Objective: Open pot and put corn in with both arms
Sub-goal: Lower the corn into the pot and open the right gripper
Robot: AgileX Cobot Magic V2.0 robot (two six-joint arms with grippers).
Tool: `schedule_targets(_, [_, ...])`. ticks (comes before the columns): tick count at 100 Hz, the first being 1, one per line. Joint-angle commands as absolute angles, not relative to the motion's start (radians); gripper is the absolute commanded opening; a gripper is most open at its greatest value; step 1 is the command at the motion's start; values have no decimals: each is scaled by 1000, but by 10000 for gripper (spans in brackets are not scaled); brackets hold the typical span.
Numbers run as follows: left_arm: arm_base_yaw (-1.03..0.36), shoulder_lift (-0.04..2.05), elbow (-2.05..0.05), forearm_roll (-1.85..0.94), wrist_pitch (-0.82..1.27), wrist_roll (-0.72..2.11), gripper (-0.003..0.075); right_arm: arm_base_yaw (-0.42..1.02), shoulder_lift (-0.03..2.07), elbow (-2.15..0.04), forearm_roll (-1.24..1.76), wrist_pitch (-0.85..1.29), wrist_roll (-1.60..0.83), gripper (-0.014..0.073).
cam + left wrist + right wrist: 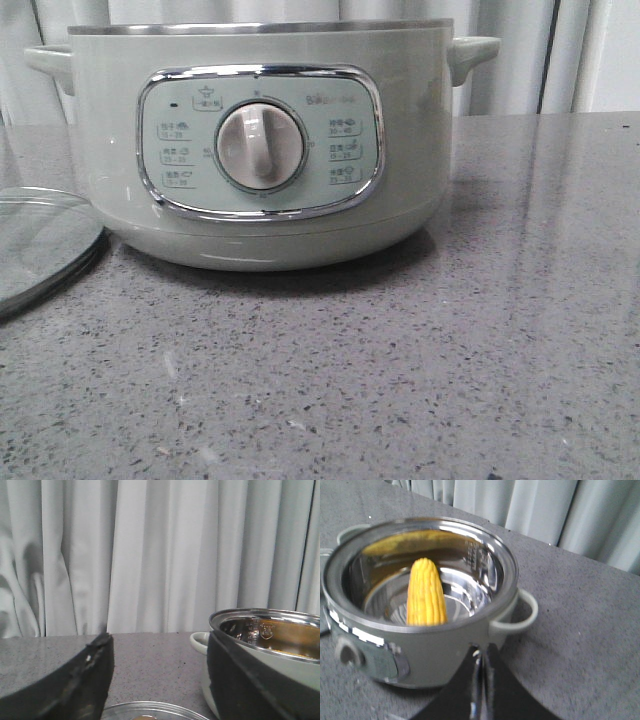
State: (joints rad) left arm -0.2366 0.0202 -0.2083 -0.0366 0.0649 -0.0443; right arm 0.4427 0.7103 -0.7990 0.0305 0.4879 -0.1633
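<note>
The pale sage-green pot (260,150) stands open in the middle of the table, dial facing me. In the right wrist view the yellow corn (425,592) lies inside the pot (420,645) on its steel bottom. My right gripper (483,652) is shut and empty, above the table beside the pot's near wall. My left gripper (157,645) is open and empty, low to the left of the pot (265,650), above the glass lid (150,711). Neither gripper shows in the front view.
The flat glass lid (40,245) lies on the grey speckled table to the left of the pot. Pale curtains hang behind the table. The pot's side handle (517,615) sticks out toward the right gripper.
</note>
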Motion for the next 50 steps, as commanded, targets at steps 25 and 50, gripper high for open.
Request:
schedule_targets(25, [-234,32,-237,-45,0,-51,-20,443,401,-515,-10,237,-172,-71])
schedule_targets(50, [-234,32,-237,-45,0,-51,-20,443,237,-366,-10,165,-172,-71])
